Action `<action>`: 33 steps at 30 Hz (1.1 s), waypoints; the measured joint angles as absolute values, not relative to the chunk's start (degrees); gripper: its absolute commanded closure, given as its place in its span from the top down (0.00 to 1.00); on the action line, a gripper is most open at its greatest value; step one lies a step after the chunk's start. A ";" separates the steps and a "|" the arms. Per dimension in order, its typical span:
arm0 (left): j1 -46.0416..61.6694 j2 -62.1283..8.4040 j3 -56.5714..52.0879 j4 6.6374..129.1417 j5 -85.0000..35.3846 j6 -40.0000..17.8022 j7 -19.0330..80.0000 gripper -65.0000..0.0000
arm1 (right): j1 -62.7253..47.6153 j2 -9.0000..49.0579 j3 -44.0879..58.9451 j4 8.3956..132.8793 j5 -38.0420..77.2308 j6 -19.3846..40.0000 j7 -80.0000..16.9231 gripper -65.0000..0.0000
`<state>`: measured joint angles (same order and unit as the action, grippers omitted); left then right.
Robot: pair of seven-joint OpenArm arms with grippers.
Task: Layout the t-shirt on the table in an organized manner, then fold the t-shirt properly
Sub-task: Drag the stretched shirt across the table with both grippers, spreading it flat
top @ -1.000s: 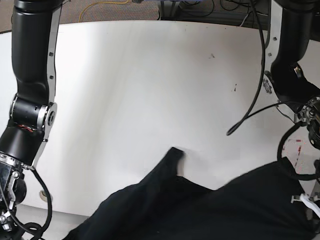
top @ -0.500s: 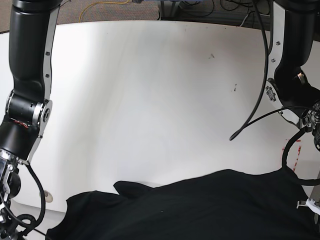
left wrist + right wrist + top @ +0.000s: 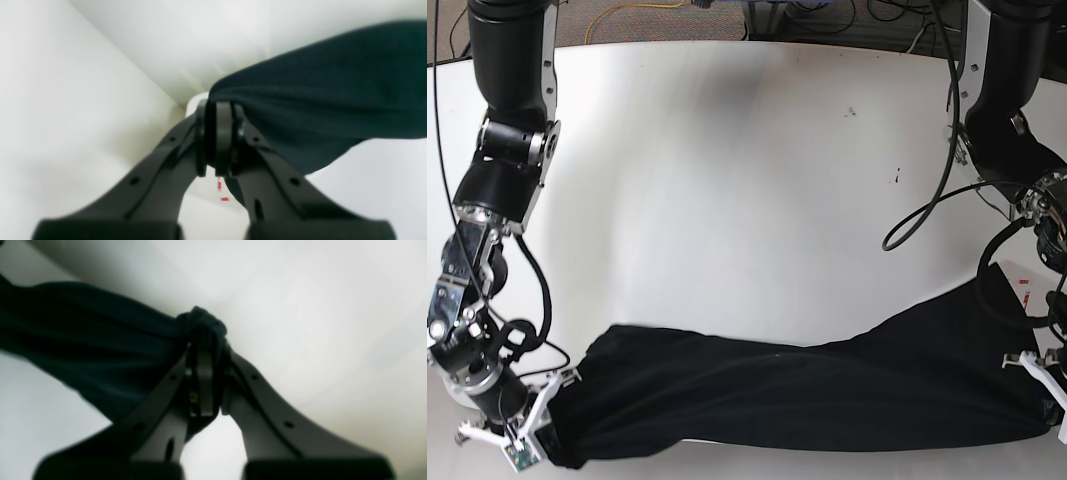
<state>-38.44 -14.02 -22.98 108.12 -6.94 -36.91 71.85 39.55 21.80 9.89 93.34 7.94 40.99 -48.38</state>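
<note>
The black t-shirt (image 3: 807,385) hangs stretched in a long band across the near part of the white table (image 3: 747,180). My right gripper (image 3: 555,438), at the bottom left of the base view, is shut on one bunched end of the t-shirt (image 3: 100,340); its fingertips (image 3: 203,353) are pressed together under a knot of cloth. My left gripper (image 3: 1049,412), at the bottom right, is shut on the other end of the t-shirt (image 3: 317,93), and its pads (image 3: 223,133) meet at the cloth's edge.
A small red-outlined mark (image 3: 1024,295) sits on the table near the left arm. Dark specks (image 3: 895,178) dot the far right of the tabletop. Black cables (image 3: 937,200) loop off the left arm. Beyond the far edge lie floor cables (image 3: 827,15).
The shirt was already held up and spread wide at the bottom of the base view; now it shows as a long band. Both grippers have come into view at its two ends.
</note>
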 measured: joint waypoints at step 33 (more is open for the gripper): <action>11.00 -8.51 -37.65 109.51 -6.02 -40.23 62.92 0.02 | -6.72 11.90 19.81 106.50 7.70 40.51 -48.12 0.00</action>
<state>11.00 -8.51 -37.65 109.51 -6.02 -40.23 62.92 -6.72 11.90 19.81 106.50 7.70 40.51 -48.12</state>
